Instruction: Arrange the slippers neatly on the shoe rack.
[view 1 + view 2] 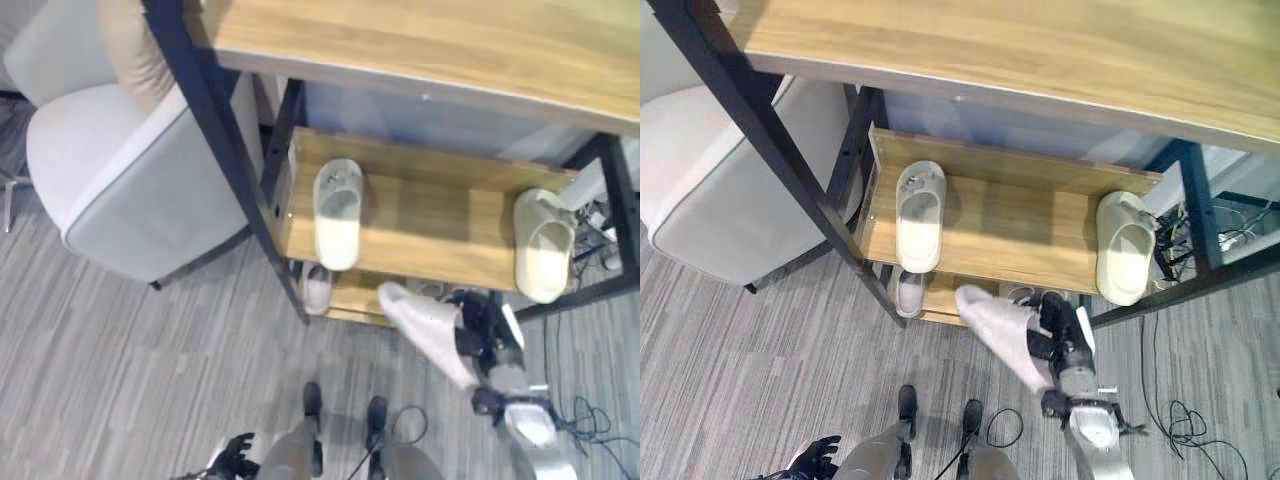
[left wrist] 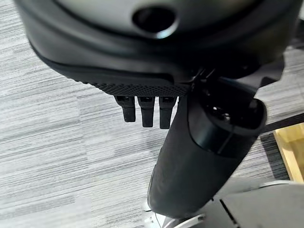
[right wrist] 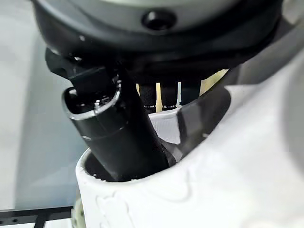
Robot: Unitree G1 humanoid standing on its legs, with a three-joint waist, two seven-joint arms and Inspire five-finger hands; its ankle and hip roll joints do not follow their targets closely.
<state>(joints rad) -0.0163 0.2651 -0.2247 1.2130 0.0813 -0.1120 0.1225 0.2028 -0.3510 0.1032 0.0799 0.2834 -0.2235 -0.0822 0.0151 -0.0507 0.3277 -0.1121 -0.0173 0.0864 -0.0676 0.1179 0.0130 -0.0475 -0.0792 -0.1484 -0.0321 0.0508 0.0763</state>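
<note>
Two cream slippers (image 1: 337,213) on the middle shelf of the wooden shoe rack (image 1: 430,240), toes away from me, one at the left end, the other (image 1: 543,245) at the right end overhanging the edge. A white slipper (image 1: 1002,335) is pinched in my right robot hand (image 1: 1060,330), tilted, just before the bottom shelf. Three more pale slippers lie on that bottom shelf.

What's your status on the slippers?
Right robot hand shut on white slipper, in front of the rack. Left robot hand low, idle, open. Two slippers on middle shelf, three below.
</note>
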